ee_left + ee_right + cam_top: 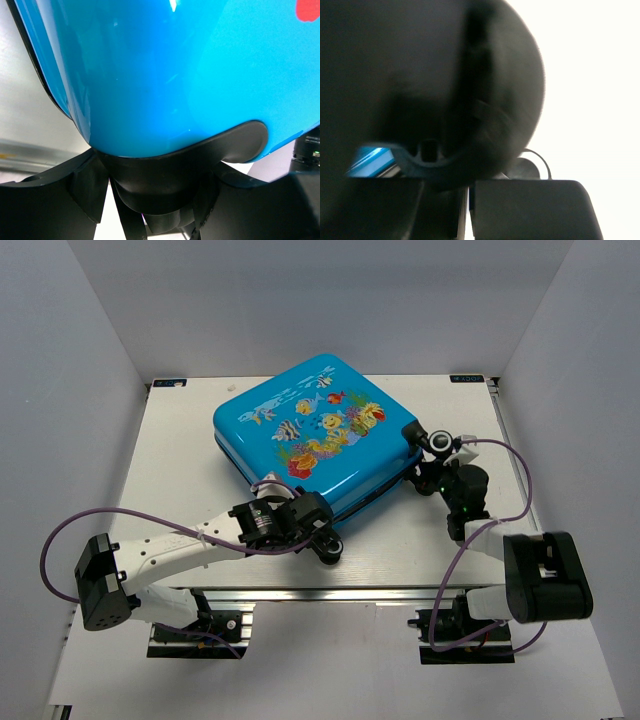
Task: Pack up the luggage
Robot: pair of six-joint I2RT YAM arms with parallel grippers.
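The luggage, a bright-blue hard-shell suitcase with a fish-and-coral print, lies shut and flat on the white table. My left gripper is at its near corner. In the left wrist view the blue shell fills the frame, and the black corner wheel mount sits between my left gripper's fingers, which touch it on both sides. My right gripper is at the suitcase's right corner, shut and empty. In the right wrist view my right gripper is pressed close to a blurred black wheel.
White walls close in the table on the left, back and right. Purple cables loop beside both arms. The table's metal front rail runs between the two arm bases.
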